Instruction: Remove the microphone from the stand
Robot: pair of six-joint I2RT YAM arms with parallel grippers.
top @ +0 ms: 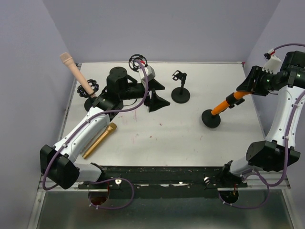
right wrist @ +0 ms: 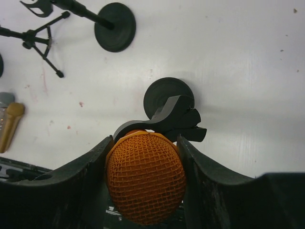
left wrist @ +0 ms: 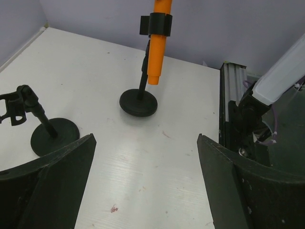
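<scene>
Right claw grasping the orange microphone (top: 225, 105) in its stand (top: 211, 119)

We see the right gripper (right wrist: 145, 155) clenched on the mesh head, a finger (right wrist: 90, 176) pressed to either side, with the stand's black clip (right wrist: 174, 119) just below. The microphone leans in that clip at the right of the table (top: 167, 138), its round base on the surface. Our left gripper (left wrist: 145, 183) hangs released, jaws wide apart, over the far middle of the table near an empty stand (top: 181, 93).
</scene>
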